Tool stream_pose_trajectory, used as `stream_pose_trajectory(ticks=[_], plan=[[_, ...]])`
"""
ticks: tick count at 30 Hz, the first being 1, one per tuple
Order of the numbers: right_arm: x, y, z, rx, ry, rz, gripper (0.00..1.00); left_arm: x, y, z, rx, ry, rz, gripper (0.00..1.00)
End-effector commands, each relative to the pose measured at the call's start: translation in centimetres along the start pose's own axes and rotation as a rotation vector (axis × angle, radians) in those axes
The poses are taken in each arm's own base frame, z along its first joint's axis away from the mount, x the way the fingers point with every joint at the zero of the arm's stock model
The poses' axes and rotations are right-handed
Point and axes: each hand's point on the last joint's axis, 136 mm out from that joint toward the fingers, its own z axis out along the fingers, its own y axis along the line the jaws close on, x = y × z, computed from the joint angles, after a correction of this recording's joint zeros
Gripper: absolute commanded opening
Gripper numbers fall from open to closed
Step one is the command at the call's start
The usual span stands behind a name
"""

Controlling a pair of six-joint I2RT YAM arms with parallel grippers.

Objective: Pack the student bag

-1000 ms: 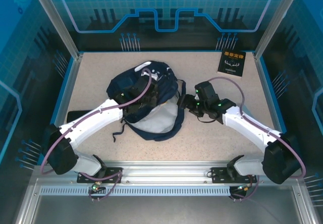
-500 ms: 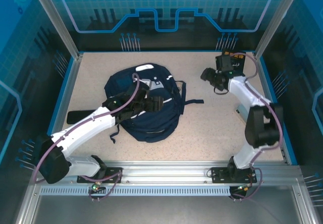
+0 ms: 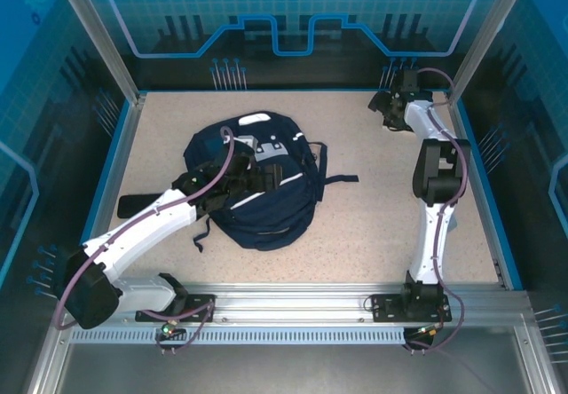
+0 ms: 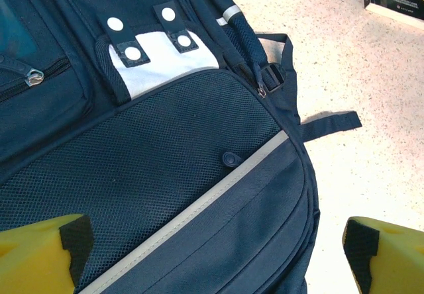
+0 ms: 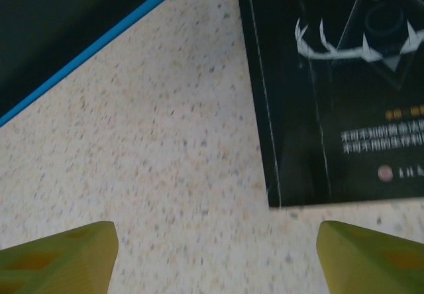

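Student bag (image 3: 275, 216), a second ago bunched open between both grippers with pale lining showing, now lies flat and closed on the table (image 3: 373, 234), directly under the left gripper (image 4: 215, 241), whose jaws have sprung wide. Its contents are hidden. The right gripper (image 5: 218, 247) has swung away and hovers wide-jawed, a black book (image 5: 331, 89) just ahead of its fingertips.

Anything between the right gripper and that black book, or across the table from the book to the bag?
Nothing visible. The book lies flat just ahead of the right gripper, bare table between. Toward the student bag, only its own loose strap lies on the table.
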Motion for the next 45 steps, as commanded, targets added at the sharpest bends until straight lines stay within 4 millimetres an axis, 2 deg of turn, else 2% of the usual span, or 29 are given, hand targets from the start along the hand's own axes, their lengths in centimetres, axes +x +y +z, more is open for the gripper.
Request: stream_pose_trajectory(ticks=[1,8,13,19,21,28,34,37,45], plan=[[0.2,-2.5,2.0,0.037,0.064,0.022,0.8,-0.2,0.7,-0.5,-0.018,-0.016,-0.021,0.99],[-0.2,-3.7,4.1,0.034,0.115,0.071,0.85,-0.3,0.7,-0.2,-0.022,-0.003,-0.02,0.99],[1.7,-4.7,4.6,0.039,0.2,0.115,0.91,-0.2,0.5,0.2,-0.021,0.013,-0.024,0.99],[3.6,-5.5,4.2,0.056,0.282,0.172,0.91,-0.2,0.2,0.2,-0.006,0.015,-0.028,0.99],[4.8,-5.9,3.9,0.067,0.323,0.193,0.9,-0.1,0.3,0.2,-0.008,0.017,-0.025,0.99],[7.5,-6.4,1.6,0.098,0.384,0.198,0.88,0.0,0.1,0.3,0.001,0.025,-0.024,0.99],[11.2,-5.9,-1.1,0.091,0.452,0.179,0.87,-0.2,-0.2,0.5,0.006,0.032,-0.018,0.99],[14.0,-5.7,-2.6,0.079,0.517,0.197,0.87,0.0,-0.3,0.7,0.007,0.043,-0.017,0.99],[21.7,-3.5,-7.5,-0.002,0.639,0.228,0.86,0.4,-0.4,1.3,0.01,0.065,-0.022,0.99]])
